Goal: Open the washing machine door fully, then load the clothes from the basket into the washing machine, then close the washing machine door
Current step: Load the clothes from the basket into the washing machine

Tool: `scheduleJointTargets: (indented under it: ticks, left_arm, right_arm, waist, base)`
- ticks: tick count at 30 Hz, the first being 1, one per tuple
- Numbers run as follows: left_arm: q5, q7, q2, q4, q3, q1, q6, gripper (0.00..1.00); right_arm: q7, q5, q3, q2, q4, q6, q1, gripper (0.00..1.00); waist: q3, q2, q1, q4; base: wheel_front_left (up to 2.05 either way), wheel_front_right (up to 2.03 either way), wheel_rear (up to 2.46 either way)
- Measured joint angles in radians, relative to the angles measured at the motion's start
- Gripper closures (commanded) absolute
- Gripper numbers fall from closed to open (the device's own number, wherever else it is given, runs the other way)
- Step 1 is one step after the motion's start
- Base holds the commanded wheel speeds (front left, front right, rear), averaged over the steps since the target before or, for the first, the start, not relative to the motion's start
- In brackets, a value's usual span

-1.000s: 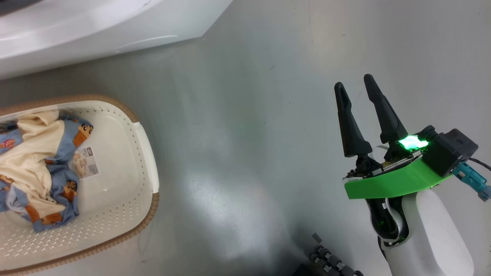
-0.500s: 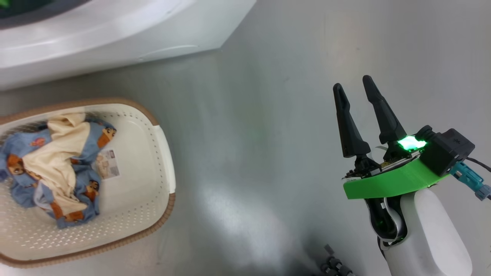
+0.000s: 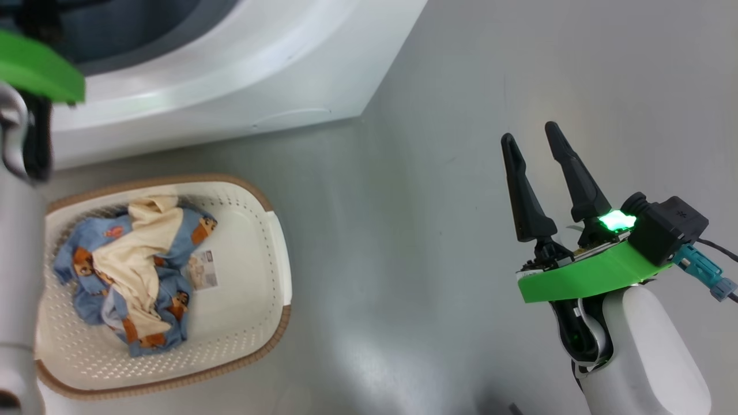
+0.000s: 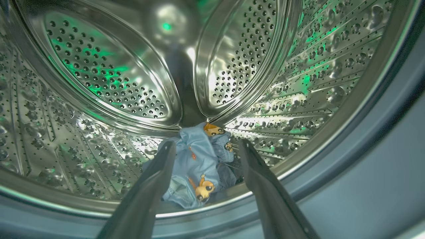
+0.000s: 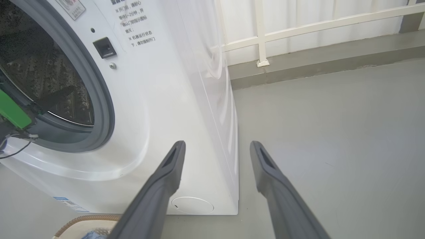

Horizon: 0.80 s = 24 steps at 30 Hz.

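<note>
Mid-loading here. My left pincer (image 4: 207,143) is spread wide and empty at the washing machine (image 5: 166,99) mouth. One bear-print piece (image 4: 196,166) lies just inside on the drum (image 4: 99,83) floor. My right pincer (image 3: 530,132) hangs open off the machine's front corner. More clothes (image 3: 138,271) sit in the basket (image 3: 282,259) in front of the machine, so my guess for next: back out, drop down, pinch that heap.

head view swung toward the washing machine (image 3: 242,86), its opening now showing, left forearm (image 3: 17,259) now in frame

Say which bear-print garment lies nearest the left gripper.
The light blue garment in the steel perforated drum; the other garment, with cream fabric, lies in the cream-white basket.
</note>
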Motion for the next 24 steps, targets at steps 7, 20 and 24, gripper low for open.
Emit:
scheduleJointTargets:
  ticks: [7,20,24]
  left_arm:
    - [-0.025,0.000,0.003,-0.106,0.022,0.156,0.000,0.00]
    - [-0.040,0.000,-0.019,-0.326,0.059,0.510,0.036,0.00]
    - [-0.042,0.000,-0.037,-0.398,0.078,0.640,0.045,0.00]
  right_arm:
    - [0.000,0.000,0.000,-0.018,0.016,0.000,0.008,0.00]
    - [0.000,0.016,0.002,-0.066,0.059,0.000,0.084,0.00]
    - [0.000,0.019,0.003,-0.074,0.071,0.000,0.121,0.00]
  waist:
    - [-0.067,0.0000,0.0000,0.014]
    - [-0.239,0.0000,0.0000,0.064]
    - [-0.299,0.0000,0.0000,0.081]
  base:
    - [0.00,0.00,0.00]
    - [0.00,0.00,0.00]
    - [0.00,0.00,0.00]
